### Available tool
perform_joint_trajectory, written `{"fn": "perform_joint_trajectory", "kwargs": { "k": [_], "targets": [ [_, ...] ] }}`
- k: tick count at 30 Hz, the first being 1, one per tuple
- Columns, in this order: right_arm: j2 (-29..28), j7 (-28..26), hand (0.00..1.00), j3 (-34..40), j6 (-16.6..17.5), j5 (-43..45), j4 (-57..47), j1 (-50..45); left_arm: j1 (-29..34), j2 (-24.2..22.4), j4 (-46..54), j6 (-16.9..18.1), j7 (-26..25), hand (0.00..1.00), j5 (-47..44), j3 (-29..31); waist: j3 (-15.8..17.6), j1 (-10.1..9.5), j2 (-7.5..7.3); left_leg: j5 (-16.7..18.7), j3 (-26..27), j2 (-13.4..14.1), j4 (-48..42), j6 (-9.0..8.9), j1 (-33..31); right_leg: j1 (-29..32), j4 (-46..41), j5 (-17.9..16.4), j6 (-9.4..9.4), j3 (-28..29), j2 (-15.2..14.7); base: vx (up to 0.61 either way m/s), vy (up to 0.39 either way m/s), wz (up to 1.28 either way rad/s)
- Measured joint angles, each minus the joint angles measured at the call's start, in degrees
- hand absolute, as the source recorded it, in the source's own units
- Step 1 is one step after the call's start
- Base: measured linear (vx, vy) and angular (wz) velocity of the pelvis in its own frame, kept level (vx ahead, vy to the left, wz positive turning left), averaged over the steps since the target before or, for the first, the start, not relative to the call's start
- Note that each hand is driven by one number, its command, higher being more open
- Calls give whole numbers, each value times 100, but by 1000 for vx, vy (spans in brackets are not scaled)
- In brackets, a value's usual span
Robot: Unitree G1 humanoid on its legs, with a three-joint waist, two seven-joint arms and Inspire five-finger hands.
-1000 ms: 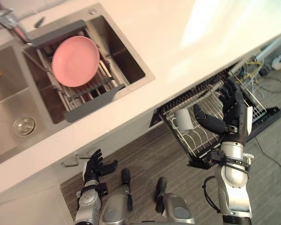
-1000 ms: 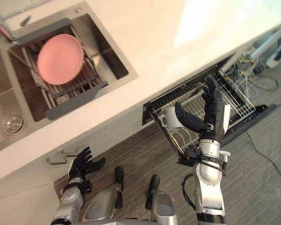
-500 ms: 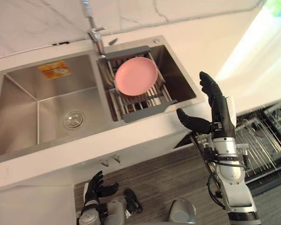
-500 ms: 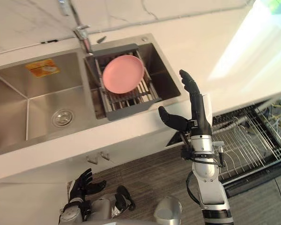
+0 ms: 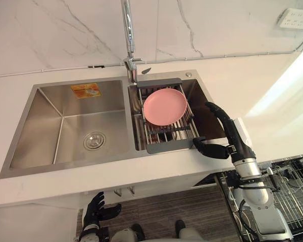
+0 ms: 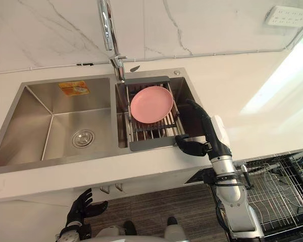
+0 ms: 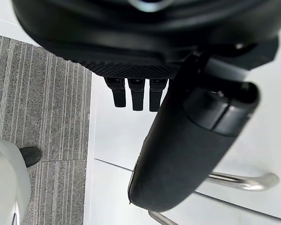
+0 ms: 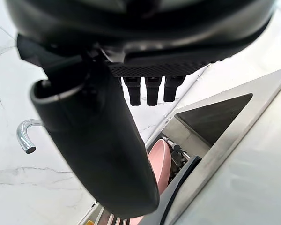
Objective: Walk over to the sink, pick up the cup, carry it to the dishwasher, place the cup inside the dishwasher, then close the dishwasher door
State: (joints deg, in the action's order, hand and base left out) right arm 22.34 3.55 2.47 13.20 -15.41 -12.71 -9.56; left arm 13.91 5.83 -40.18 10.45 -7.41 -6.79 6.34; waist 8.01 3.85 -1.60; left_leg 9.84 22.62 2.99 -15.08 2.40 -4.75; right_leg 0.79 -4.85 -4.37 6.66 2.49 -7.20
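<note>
Sink [image 5: 65, 164]: two basins [image 5: 70, 136] | one pink plate [image 5: 164, 106] on one rack [image 5: 171, 146] | right hand [image 5: 235, 142], left hand [image 5: 94, 207]: fingers apart

The right hand [image 5: 236, 145] is raised at about 4 o'clock in the head view, on a silver-grey right forearm [image 5: 260, 201] that climbs in from 5 o'clock. Its fingers [image 5: 219, 113] are stretched almost straight and close together, pointing toward 11 o'clock. Its thumb [image 5: 208, 149] juts out toward 9 o'clock, well apart from them. In its own wrist view the fingers run straight in a row beside the thumb. The left hand [image 5: 95, 207] hangs low at 7 o'clock, with loosely spread fingers pointing toward 12 o'clock and the thumb out toward 3 o'clock. Its wrist view shows those fingers straight too.
</note>
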Motion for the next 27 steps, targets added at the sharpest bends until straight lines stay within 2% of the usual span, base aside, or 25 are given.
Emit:
{"fn": "perform_joint_trajectory", "kwargs": {
  "k": [5,8,15,22,27],
  "targets": [
    [-40,19,90,11,-7,-58,4,0,1,-20,-12,0,0,90,-1,-1,-3,1,-10,-54,-1,-29,83,-1,34,-3,0,0,0,-9,-17,-2,0,1],
    [-279,127,90,272,-69,-250,58,2,2,-71,-43,-1,1,90,0,-11,-5,0,-38,-211,-53,-129,334,6,145,-33,0,0,1,-99,-69,-19,0,12],
    [-341,787,90,1075,-428,-702,378,282,28,-222,-350,-65,24,90,-5,-124,11,-96,-114,-632,-185,-317,1057,0,479,-111,11,-2,4,-312,-162,-35,-4,10],
    [264,881,90,1029,-413,-712,734,626,-15,-218,-424,-85,23,90,-3,-123,8,-126,-108,-960,-392,-386,1497,-20,569,-107,22,-1,4,-533,-148,-43,-23,15],
    [677,682,90,575,-406,-688,1184,936,-44,-209,-457,-83,24,90,-6,-119,38,-152,-68,-1026,-483,-399,1565,-29,560,-97,27,-1,4,-625,-137,-16,-7,8]
  ]
}}
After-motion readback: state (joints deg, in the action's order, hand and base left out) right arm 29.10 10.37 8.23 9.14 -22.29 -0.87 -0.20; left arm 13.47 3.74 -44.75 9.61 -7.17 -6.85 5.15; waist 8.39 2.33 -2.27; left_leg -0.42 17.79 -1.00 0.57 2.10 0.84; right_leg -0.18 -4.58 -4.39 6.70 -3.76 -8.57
